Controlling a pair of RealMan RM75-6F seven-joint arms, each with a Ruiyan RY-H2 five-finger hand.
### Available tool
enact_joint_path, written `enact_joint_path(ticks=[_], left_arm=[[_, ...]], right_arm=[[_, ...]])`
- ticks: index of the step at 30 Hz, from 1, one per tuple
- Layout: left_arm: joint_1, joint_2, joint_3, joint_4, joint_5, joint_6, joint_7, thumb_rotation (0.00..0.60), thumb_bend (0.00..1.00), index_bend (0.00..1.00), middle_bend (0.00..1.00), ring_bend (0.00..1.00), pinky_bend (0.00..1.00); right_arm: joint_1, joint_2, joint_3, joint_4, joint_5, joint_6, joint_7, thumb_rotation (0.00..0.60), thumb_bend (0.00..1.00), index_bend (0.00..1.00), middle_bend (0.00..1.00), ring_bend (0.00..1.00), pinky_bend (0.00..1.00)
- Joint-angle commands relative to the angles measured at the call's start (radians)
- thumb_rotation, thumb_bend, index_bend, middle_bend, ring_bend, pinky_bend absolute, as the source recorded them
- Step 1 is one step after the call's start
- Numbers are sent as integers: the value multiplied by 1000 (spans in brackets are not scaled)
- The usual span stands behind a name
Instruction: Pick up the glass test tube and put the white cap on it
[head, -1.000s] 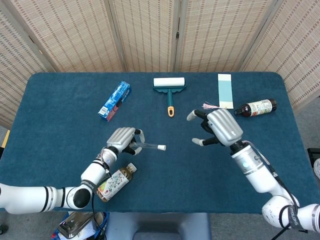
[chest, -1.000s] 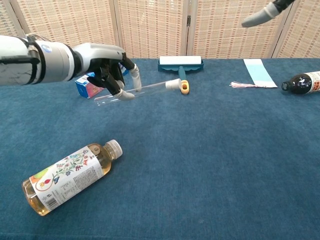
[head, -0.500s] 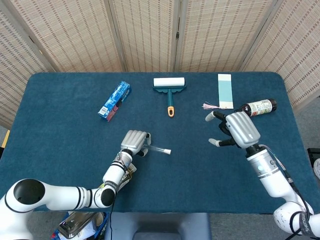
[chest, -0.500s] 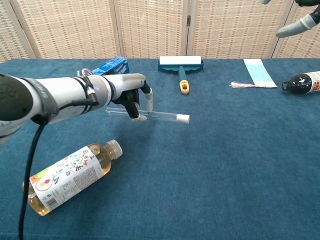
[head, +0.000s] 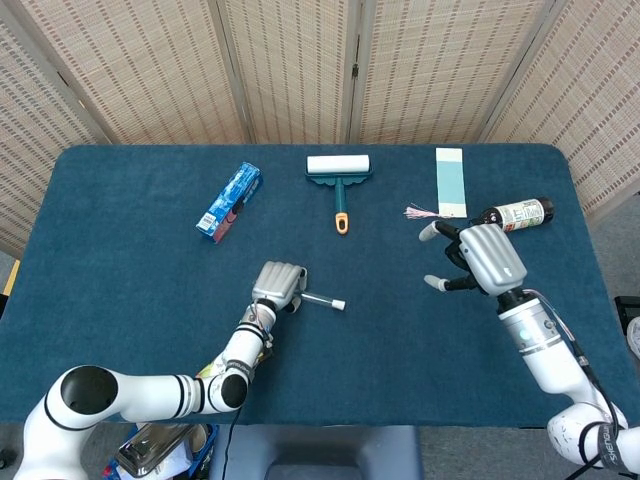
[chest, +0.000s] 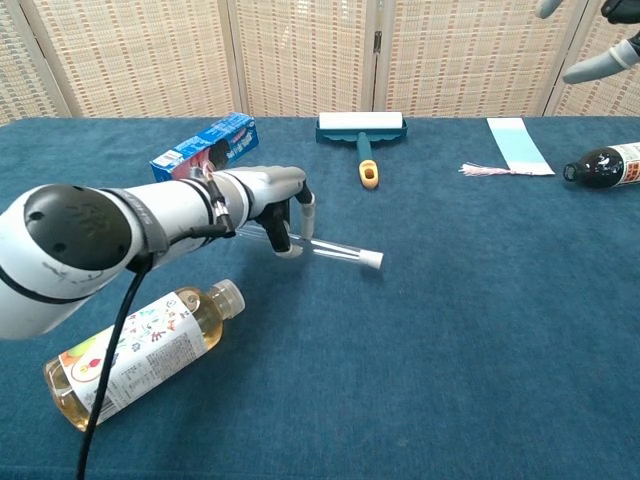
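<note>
Glass is the fragile part of this job: the test tube (chest: 325, 246) is held in the left hand (chest: 283, 213), whose fingers (chest: 306, 212) are curled around its middle, and the white cap (chest: 371, 260) already sits on the end that points toward the robot's right. In the chest view the capped end dips toward the table (chest: 470, 330), and I cannot tell whether it is touching the cloth or hanging just above it. If the hand presses lower with the tube at that slant, the cap end could catch on the blue cloth and lever the tube out of the hold, or the glass could crack under the squeeze. A smooth round tube may also slide or roll between the fingers if the hold loosens. The cap looks seated, but how firmly cannot be read from here; a loose one might drop off on a tilt. The right hand (head: 478, 258) hovers well apart with its fingers spread and holding nothing, near the dark bottle (head: 514, 214) and the tasselled bookmark (head: 450, 182), so a careless sweep could knock that bottle rolling. The tea bottle (chest: 140, 352) lies under the left forearm and could be bumped if the arm draws back low. The toothpaste box (chest: 203, 146) and lint roller (chest: 360, 130) are well clear.
</note>
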Motion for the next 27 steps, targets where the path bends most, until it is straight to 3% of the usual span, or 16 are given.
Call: enact_joint_path(ticks=[1, 10, 15, 19, 23, 27], left_arm=[[6, -5, -3, 4, 9, -2, 10, 600, 363, 522, 1000, 1000, 1000], [27, -6, -7, -23, 37, 5, 40, 600, 358, 330, 1000, 1000, 1000], [56, 18, -41, -72, 65, 35, 2, 600, 358, 289, 1000, 1000, 1000], [124, 146, -51, -222, 118, 86, -45, 600, 358, 287, 1000, 1000, 1000], [222, 294, -35, -367, 214, 165, -114, 600, 358, 289, 987, 995, 1000], [352, 443, 12, -475, 342, 251, -215, 600, 358, 291, 847, 863, 990]], right_arm=[[-4, -6, 2, 6, 4, 1, 7, 600, 0, 380, 1000, 1000, 1000], [-25, -12, 7, 19, 13, 19, 32, 600, 0, 379, 1000, 1000, 1000], [-45, -6, 2, 20, 16, 31, 36, 600, 0, 371, 1000, 1000, 1000], [-65, 31, -19, 17, 26, 14, 11, 600, 38, 370, 1000, 1000, 1000], [-89, 73, -39, 15, 46, 5, -20, 600, 197, 370, 971, 1000, 1000], [-122, 96, -69, 24, 57, 3, -42, 600, 382, 394, 847, 919, 1000]])
